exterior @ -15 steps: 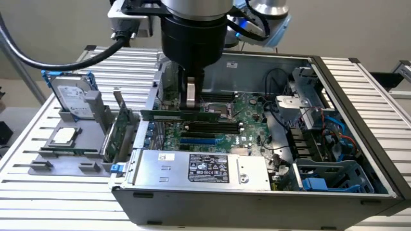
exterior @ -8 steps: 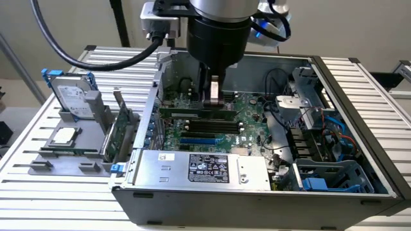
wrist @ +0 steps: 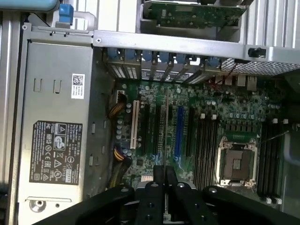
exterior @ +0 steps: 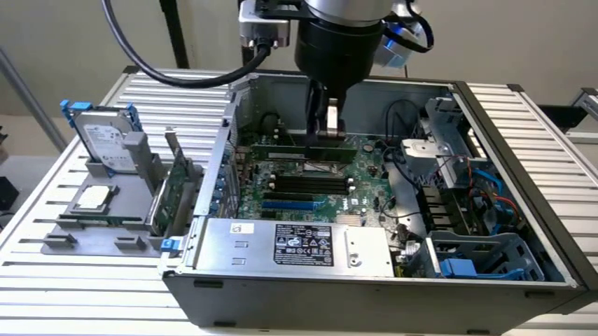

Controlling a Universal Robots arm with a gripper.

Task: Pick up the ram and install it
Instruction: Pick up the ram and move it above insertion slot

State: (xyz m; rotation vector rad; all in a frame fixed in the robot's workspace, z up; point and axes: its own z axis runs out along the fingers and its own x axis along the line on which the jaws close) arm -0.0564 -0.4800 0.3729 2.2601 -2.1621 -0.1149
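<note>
Right now the gripper (exterior: 327, 131) is above the open computer case (exterior: 374, 304), its fingers closed on the top edge of the ram (exterior: 280, 150). In the exterior view the ram is a thin green stick held level over the motherboard (exterior: 365, 175), its long side running from 9 to 3 o'clock. It seems to hang clear of the board, toward 12 o'clock from the CPU socket (exterior: 323, 169). The black memory slots (exterior: 299, 184) lie on the socket's 6 o'clock side.

In the wrist view the gripper (wrist: 164, 180) looks pressed together, though the stick between its fingers is too thin to make out. The memory slots (wrist: 202, 150) show as dark parallel lines beside the CPU socket (wrist: 236, 161).

I judge the step in hand to be carrying the stick to a slot. Doing it well means keeping the ram level and parallel to the chosen slot. Its lower edge should be centred over the groove before any push, and the push should go straight down, not at a tilt. I cannot tell whether the slot latches are open. The cables at about 3 o'clock are worth avoiding.
</note>
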